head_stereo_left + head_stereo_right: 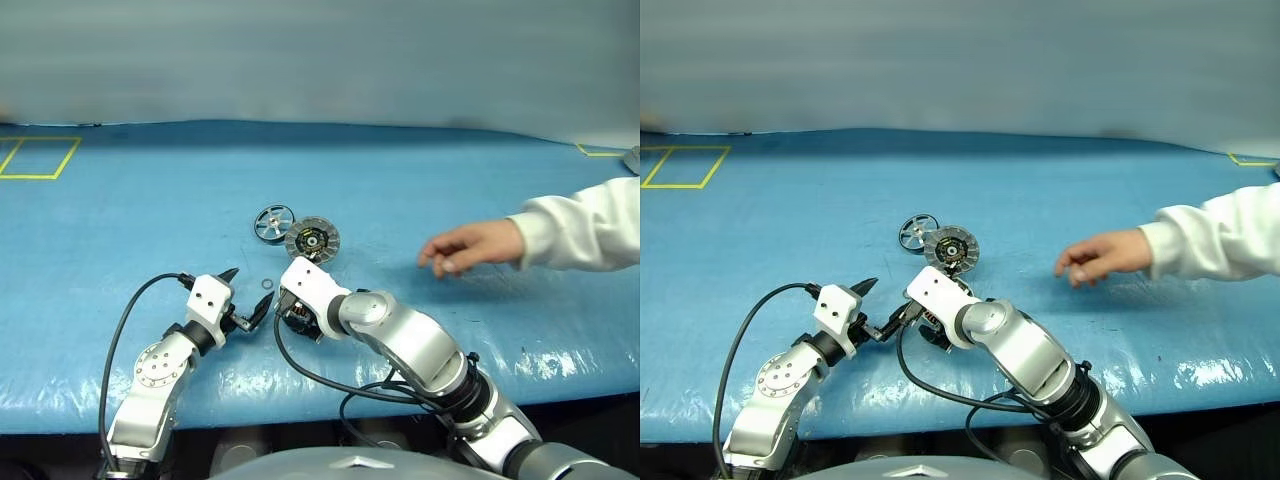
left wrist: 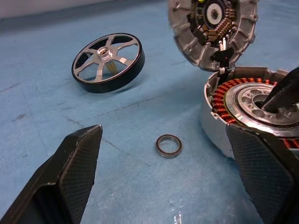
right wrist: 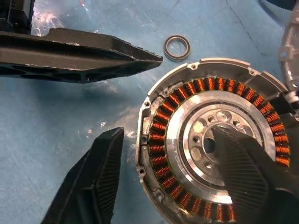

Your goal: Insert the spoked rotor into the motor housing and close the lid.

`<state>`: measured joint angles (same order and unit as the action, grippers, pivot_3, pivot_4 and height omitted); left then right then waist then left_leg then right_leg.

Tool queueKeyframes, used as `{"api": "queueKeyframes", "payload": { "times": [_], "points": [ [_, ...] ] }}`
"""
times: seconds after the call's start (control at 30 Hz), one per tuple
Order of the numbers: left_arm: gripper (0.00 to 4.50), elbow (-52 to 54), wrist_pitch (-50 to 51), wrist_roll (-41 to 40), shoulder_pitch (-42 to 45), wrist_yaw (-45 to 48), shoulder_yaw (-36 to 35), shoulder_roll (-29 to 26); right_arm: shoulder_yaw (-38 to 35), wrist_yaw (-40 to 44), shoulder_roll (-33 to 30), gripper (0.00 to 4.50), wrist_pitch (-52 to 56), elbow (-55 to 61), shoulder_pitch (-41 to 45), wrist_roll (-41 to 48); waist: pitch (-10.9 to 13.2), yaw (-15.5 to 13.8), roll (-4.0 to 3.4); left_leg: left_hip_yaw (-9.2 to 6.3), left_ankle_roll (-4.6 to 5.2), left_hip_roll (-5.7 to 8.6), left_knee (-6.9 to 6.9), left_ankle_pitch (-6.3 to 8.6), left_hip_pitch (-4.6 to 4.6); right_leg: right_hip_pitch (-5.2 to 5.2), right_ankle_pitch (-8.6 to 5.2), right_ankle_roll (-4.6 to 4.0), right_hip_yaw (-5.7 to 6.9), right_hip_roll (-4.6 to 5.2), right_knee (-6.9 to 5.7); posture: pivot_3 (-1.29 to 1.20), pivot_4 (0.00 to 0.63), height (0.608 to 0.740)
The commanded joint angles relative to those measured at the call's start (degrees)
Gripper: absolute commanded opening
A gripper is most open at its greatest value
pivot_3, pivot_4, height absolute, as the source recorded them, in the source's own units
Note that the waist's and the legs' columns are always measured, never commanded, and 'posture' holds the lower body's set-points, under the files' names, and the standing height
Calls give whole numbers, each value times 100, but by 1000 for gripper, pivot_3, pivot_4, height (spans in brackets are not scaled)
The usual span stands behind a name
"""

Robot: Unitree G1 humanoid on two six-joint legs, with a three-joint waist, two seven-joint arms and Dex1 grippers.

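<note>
Under right hand (image 3: 163,172): motor housing (image 3: 187,93) | 1 finger (image 3: 247,172) inside, 1 outside

The spoked rotor (image 2: 108,62) lies flat on the blue tabletop (image 2: 42,93). The lid (image 2: 212,30) leans tilted above the motor housing (image 2: 247,114), and a small ring (image 2: 168,145) rests between the left hand's (image 2: 173,172) spread fingers.

The table with the blue cover (image 1: 150,210) carries a dark spoked rotor (image 2: 108,62), a silver housing with copper coils (image 3: 187,154), a grey ribbed lid (image 1: 312,240) and a small metal ring (image 2: 169,145).
</note>
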<state>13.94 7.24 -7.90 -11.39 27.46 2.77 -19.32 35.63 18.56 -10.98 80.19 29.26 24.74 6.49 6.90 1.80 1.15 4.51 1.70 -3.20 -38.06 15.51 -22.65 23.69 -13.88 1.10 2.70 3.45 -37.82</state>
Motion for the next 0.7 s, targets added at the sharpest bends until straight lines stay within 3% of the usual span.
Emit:
{"api": "queueKeyframes", "payload": {
  "times": [0.03, 0.33, 0.7],
  "points": [
    [4500, 332, 1, -48, 1, -37, -50, -8, -133, -65, 16, 4421, 176, 91, 84, 106, 1, -9, -1, 0, 0, 2, 2, 0, -6, 0, 1, 1, 0, -1, 0, 0, 150, 740],
    [4500, 372, 25, -55, -19, -14, -70, -26, -892, 23, 103, 4421, 1214, 1494, 358, 610, 31, -60, -20, -8, 8, 17, 7, 4, -36, 17, 17, 34, 9, 4, 9, 0, 150, 740],
    [4500, 329, 14, -68, -1, 34, -96, -51, -1678, 180, -663, 4421, 850, 2223, -420, 1103, 74, -63, -17, -15, 8, 20, 11, 6, -41, 15, 13, 37, 19, 6, 17, 0, 150, 740]
  ]
}}
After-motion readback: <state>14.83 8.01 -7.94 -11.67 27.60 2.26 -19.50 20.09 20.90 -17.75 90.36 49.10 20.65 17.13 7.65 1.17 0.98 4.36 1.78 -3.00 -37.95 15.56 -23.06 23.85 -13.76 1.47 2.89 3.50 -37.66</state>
